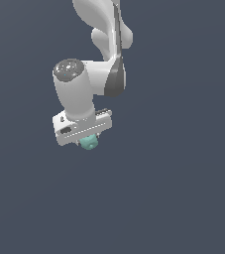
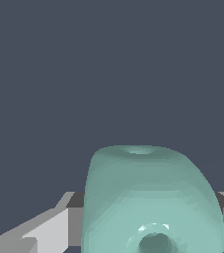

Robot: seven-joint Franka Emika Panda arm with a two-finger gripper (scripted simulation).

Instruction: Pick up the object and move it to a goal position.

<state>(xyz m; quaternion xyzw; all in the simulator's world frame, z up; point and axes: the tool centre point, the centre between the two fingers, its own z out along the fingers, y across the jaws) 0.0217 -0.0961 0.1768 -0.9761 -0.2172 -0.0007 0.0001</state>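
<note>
The teal-green ball (image 1: 88, 143) sits just under the white gripper (image 1: 87, 141) in the exterior view, held up off the dark surface. Only its lower part shows there; the fingers are hidden behind the gripper body. In the wrist view the ball (image 2: 148, 197) fills the lower middle, with a round dimple facing the camera and another on its far side. Grey fingers (image 2: 44, 230) stand on both sides of it and touch it. The gripper is shut on the ball.
The white arm (image 1: 104, 44) comes down from the top of the exterior view. Everything around is a plain dark blue-grey surface (image 1: 173, 188). No goal marker shows.
</note>
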